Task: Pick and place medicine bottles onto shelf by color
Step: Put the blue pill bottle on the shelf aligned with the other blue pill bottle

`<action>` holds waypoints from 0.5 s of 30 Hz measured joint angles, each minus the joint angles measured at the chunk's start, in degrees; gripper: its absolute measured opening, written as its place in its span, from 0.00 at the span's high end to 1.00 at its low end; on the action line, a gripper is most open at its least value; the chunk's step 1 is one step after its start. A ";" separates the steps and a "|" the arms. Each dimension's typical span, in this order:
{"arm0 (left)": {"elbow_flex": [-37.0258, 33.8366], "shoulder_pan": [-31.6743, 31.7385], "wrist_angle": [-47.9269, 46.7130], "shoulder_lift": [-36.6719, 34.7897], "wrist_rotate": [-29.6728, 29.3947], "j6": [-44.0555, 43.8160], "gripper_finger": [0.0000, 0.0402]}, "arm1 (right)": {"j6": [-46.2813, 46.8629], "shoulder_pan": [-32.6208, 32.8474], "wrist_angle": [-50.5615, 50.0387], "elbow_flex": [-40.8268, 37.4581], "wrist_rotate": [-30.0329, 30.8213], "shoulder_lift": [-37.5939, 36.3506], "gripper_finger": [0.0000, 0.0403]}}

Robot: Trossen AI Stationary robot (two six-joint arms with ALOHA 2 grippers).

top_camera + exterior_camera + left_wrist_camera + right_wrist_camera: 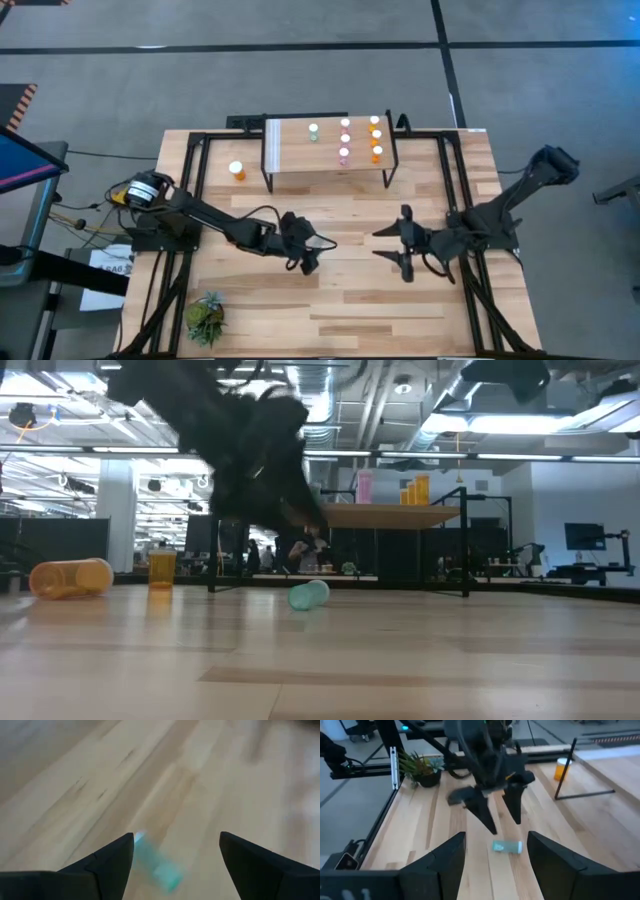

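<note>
Hovering over the middle of the table [330, 310], the left gripper [501, 820] has its two fingers spread apart and holds nothing. A teal-green bottle [507, 846] lies on its side on the wood just below these fingers, not touching them; in the left wrist view the same bottle [156, 861] shows between the two dark fingertips. The right gripper [392, 245] waits on the right half of the table, its fingers also spread and empty, pointing toward the left one. On the shelf [295, 152] several bottles stand upright: one green [313, 131], three pink [344, 139] and three orange [376, 138]. One orange bottle [237, 171] stands on the table left of the shelf, and another orange bottle [71, 577] lies on its side.
</note>
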 joint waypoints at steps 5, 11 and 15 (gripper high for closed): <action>-0.16 0.33 -2.80 1.81 -1.68 -4.51 0.30 | -1.86 0.66 2.43 0.00 1.48 0.78 0.42; -0.13 0.70 -3.44 3.90 -2.07 -8.01 0.30 | -2.32 -0.52 3.47 0.04 1.54 1.37 0.42; -0.26 0.74 -4.42 4.22 -1.42 -9.62 0.30 | -2.32 -1.01 3.10 0.04 1.51 2.17 0.42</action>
